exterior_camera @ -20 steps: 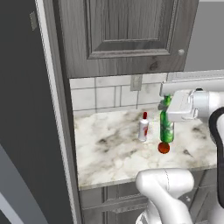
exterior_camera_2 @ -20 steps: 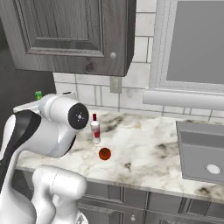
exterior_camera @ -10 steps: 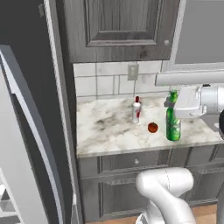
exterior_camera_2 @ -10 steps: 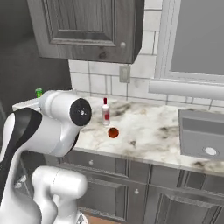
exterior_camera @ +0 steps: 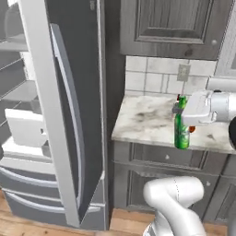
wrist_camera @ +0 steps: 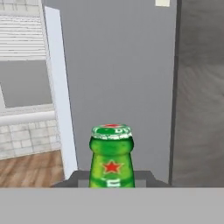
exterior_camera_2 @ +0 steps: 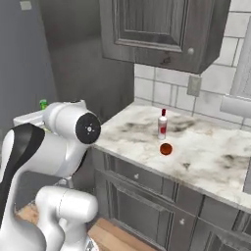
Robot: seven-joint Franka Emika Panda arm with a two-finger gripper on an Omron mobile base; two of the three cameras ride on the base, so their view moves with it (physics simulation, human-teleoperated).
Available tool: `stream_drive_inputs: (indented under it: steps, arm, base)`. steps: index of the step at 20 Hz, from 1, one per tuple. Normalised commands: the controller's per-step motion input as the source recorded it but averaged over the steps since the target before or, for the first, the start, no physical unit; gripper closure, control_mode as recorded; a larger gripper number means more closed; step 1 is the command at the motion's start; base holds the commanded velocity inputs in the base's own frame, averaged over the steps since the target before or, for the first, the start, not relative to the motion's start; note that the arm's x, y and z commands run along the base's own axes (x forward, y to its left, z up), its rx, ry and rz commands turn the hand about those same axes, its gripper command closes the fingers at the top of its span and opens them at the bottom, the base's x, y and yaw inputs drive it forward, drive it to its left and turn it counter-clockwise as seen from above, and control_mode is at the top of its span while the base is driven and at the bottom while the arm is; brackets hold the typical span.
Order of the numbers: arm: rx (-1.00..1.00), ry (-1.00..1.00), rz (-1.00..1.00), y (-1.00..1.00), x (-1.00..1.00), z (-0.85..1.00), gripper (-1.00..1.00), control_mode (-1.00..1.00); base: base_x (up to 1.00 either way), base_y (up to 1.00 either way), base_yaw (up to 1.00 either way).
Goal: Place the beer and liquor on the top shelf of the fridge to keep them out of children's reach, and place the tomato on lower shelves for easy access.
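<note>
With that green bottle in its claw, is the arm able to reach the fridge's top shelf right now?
Probably not yet. The claw grips the beer beside the counter, and the fridge's open door stands between it and the shelves.

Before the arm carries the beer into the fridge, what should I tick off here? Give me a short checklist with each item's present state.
1. Beer held in the gripper: ok, jaws shut on its neck.
2. Beer upright: ok.
3. Fridge door open: ok, shelves show at left.
4. Path to the top shelf clear: cannot tell, the door's outer side faces the hand.
5. Liquor standing on the counter: ok.
6. Tomato on the counter beside the liquor: ok.
</note>
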Motion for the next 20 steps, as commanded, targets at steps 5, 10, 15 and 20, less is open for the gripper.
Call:
stream_drive_inputs:
  steps: [5,10,15,20]
  arm:
    - [0.00,0.00,0.00,0.00,0.00,0.00,1.00,1.00]
    - [0.00,0.00,0.00,0.00,0.00,0.00,1.00,1.00]
    - [0.00,0.00,0.00,0.00,0.00,0.00,1.00,1.00]
    - [0.00,0.00,0.00,0.00,0.00,0.00,1.00,1.00]
  base:
    - [-0.48,-0.34,0.66]
    - [-0.33,-0.05,0.72]
    - [-0.03,0.44,0.74]
    - [0.00,0.98,0.62]
